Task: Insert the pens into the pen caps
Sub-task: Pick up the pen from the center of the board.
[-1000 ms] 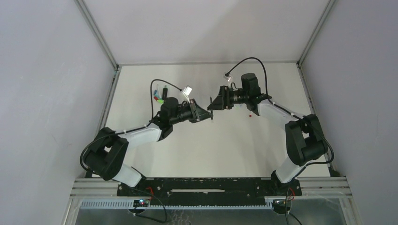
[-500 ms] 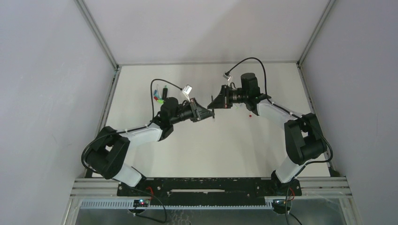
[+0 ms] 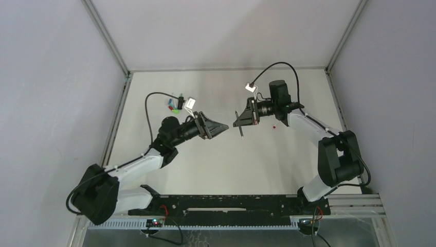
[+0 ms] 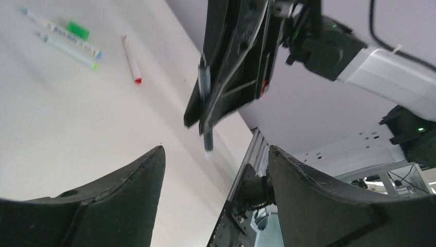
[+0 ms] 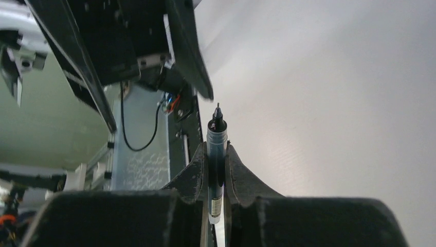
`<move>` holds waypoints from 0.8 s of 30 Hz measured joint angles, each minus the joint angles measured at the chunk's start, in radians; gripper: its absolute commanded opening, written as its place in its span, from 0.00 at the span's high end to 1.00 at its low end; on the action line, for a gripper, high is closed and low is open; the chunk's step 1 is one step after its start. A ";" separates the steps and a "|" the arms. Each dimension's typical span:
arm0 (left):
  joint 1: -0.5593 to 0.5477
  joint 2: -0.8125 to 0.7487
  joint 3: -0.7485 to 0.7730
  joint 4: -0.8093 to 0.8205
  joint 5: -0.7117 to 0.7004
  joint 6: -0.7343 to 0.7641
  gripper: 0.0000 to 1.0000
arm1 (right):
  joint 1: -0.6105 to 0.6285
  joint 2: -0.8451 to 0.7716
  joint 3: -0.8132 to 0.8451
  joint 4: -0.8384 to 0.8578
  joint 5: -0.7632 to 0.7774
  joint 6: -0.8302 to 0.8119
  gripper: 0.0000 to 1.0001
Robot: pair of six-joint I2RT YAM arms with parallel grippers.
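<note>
Your right fingers (image 5: 194, 175) are closed on the thin dark pen (image 5: 216, 135). They pinch its barrel from both sides, and its fine tip pokes out past the fingertips. In the top view the pen is held clear of the surface (image 3: 221, 164) near the middle, slightly tilted, with its free end pointing toward the near edge.

Your left fingers (image 4: 123, 193) are spread wide and hold nothing. They face the right fingers, and the pen hangs just beyond their opening, touching neither left finger. From the left wrist camera, you see the pen's free end pointing down toward the gap between them.

The other pens lie together on the right of the surface, beneath and beside your right arm. There you see a white pen with a blue end (image 4: 61, 32) and a bright green cap (image 4: 78, 30) just beside it. Next to them is a pale pen with a green end (image 4: 67, 49), and a white pen with a red end (image 4: 131, 59) lies a little apart.

In the top view, the red end of that white pen shows beside your right arm, too small to make out in detail.
</note>
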 measured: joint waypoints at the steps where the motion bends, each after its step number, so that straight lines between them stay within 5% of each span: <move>1: 0.005 -0.027 -0.002 0.004 -0.005 0.001 0.21 | 0.002 -0.014 0.003 -0.043 -0.018 -0.049 0.97; 11: 0.010 -0.055 0.000 0.081 -0.018 -0.021 0.24 | 0.046 -0.043 0.085 -0.270 -0.117 -0.294 0.96; 24: -0.035 0.051 0.076 0.113 -0.030 -0.056 0.52 | 0.076 -0.043 0.087 -0.312 -0.131 -0.323 0.96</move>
